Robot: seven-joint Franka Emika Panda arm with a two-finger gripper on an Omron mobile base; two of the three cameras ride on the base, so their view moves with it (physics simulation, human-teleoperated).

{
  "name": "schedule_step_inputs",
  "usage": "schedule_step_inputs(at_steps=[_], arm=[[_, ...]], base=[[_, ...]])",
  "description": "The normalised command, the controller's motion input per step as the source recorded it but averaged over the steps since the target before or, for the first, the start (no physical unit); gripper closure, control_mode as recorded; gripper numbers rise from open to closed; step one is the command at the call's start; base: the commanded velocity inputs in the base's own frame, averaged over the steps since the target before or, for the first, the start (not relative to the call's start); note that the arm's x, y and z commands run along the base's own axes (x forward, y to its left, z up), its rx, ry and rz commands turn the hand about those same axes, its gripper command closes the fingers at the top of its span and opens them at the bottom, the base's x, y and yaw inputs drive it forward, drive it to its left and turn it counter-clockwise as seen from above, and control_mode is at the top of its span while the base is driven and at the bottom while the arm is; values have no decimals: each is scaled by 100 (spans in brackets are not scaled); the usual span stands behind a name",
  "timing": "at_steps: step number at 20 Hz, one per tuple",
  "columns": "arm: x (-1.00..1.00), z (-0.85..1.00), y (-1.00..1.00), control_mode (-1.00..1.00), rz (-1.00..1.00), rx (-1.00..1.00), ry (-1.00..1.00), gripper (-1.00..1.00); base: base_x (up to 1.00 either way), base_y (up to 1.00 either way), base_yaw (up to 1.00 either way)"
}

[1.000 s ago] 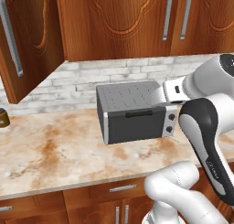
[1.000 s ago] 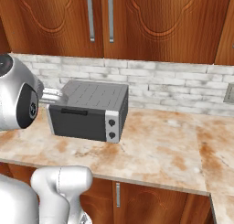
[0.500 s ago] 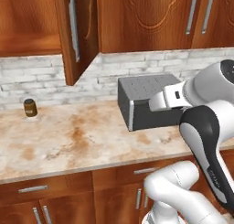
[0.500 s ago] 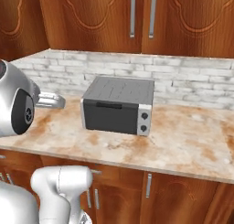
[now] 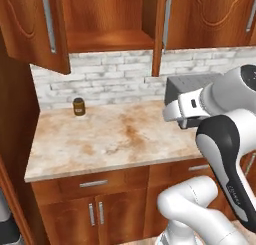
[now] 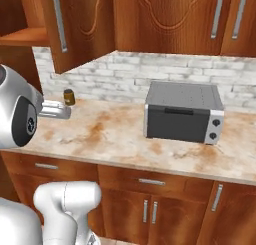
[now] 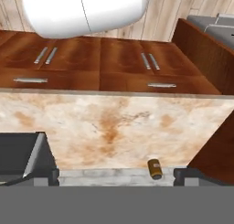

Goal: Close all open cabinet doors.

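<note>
Two cabinet doors stand open over the counter's left end. The left door (image 5: 35, 26) swings out toward me, and the right door (image 5: 161, 31) shows edge-on, with a bare shelf (image 5: 107, 40) between them. That right door (image 6: 75, 29) hangs wide in the right base view, and further doors (image 6: 165, 19) to its right are shut. My gripper (image 7: 114, 177) is open with nothing between its fingertips (image 7: 43, 175). It hangs over the counter (image 7: 114, 120), well below the doors and touching nothing.
A small brown jar (image 5: 78, 106) stands by the brick backsplash under the open cabinet. A grey toaster oven (image 6: 182, 111) sits on the counter to the right, just behind my arm. A tall wooden side panel (image 5: 15, 139) borders the counter's left end.
The base has driven left, so the whole scene has slid right. The open cabinet and the jar have come into full view. The gripper stays open.
</note>
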Motion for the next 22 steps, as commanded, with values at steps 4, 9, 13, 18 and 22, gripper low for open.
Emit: schedule_step_inputs(at_steps=[4,9,13,18,22], arm=[[0,0,0,100,0,0,0,-100],[0,0,0,100,0,0,0,-100],[0,0,0,100,0,0,0,-100],[0,0,0,100,0,0,0,-100],[0,0,0,100,0,0,0,-100]], base=[[-18,84,0],[32,48,-2],[44,18,0],[51,2,0],[53,21,0]])
